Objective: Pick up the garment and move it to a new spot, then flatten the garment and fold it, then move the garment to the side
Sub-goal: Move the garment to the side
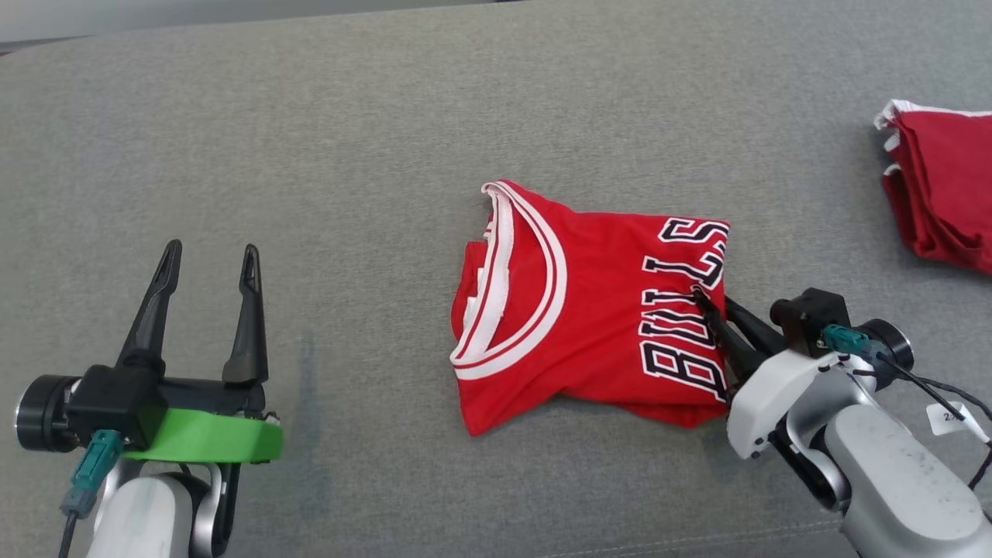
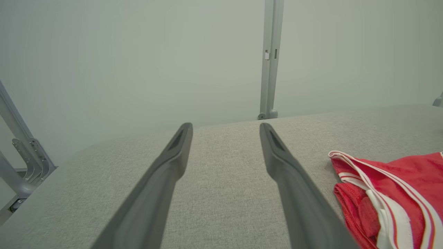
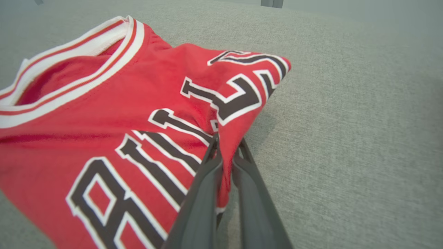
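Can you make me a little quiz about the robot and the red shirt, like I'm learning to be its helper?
1. True or false: the left gripper is holding the red jersey.
2. Which word is printed on the jersey? A) BULLS B) HEAT C) LAKERS
3. Fill in: in the head view, the other red garment lies to the jersey's ___.

Key
1. False. It is open, apart from the jersey. The right gripper is shut on the jersey.
2. A
3. right

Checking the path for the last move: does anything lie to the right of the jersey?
Yes: another red garment lies at the far right, apart from the jersey that the right gripper pinches.
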Controlling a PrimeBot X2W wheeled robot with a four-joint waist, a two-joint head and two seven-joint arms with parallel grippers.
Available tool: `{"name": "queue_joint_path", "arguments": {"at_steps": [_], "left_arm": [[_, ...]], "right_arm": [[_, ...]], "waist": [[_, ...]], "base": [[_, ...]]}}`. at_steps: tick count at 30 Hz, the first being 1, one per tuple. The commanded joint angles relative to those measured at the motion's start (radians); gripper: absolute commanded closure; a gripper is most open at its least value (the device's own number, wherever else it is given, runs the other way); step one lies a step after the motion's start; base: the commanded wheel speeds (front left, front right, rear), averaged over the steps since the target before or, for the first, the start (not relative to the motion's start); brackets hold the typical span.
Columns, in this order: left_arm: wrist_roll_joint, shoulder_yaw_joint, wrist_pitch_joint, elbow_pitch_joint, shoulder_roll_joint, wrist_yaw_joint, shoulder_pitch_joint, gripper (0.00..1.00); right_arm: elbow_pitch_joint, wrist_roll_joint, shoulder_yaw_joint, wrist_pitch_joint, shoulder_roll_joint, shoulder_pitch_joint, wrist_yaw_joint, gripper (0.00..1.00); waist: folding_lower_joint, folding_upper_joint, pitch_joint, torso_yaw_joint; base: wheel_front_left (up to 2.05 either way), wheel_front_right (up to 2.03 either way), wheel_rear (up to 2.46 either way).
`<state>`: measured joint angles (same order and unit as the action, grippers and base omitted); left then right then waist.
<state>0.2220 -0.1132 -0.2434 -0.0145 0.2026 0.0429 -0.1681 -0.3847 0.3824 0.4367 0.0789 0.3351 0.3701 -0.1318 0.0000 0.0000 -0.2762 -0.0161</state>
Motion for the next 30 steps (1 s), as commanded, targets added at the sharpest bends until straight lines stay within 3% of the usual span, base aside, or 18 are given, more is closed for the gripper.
{"name": "queue_joint_path", "arguments": {"at_steps": [1, 7, 10, 14, 20, 30], "left_arm": [[-0.010, 0.005, 0.006, 0.011, 0.013, -0.005, -0.004, 0.00], [-0.014, 0.009, 0.032, 0.060, 0.039, -0.005, -0.025, 0.00], [-0.019, 0.011, 0.058, 0.098, 0.061, -0.005, -0.038, 0.00], [-0.027, 0.005, 0.084, 0.137, 0.084, 0.004, -0.060, 0.00], [-0.046, 0.002, 0.134, 0.207, 0.123, 0.012, -0.106, 0.00], [-0.061, -0.012, 0.179, 0.284, 0.166, 0.027, -0.166, 0.00]], "right_arm": [[0.029, -0.017, -0.010, -0.005, 0.023, -0.016, 0.002, 1.00], [0.151, -0.081, -0.053, -0.035, 0.102, -0.028, 0.002, 1.00], [0.235, -0.125, -0.052, -0.052, 0.171, 0.039, 0.002, 1.00], [0.252, -0.137, -0.047, -0.047, 0.233, 0.144, 0.002, 1.00], [0.215, -0.158, -0.062, -0.027, 0.308, 0.311, 0.002, 1.00], [0.029, -0.137, -0.225, 0.042, 0.381, 0.411, 0.002, 1.00]], "waist": [[0.0000, 0.0000, -0.026, 0.104], [0.0000, 0.0000, -0.071, 0.194], [0.0000, 0.0000, -0.120, 0.256], [0.0000, 0.0000, -0.174, 0.302], [0.0000, 0.0000, -0.275, 0.337], [0.0000, 0.0000, -0.391, 0.324]], "base": [[0.00, 0.00, 0.00], [0.00, 0.00, 0.00], [0.00, 0.00, 0.00], [0.00, 0.00, 0.00], [0.00, 0.00, 0.00], [0.00, 0.00, 0.00]]}}
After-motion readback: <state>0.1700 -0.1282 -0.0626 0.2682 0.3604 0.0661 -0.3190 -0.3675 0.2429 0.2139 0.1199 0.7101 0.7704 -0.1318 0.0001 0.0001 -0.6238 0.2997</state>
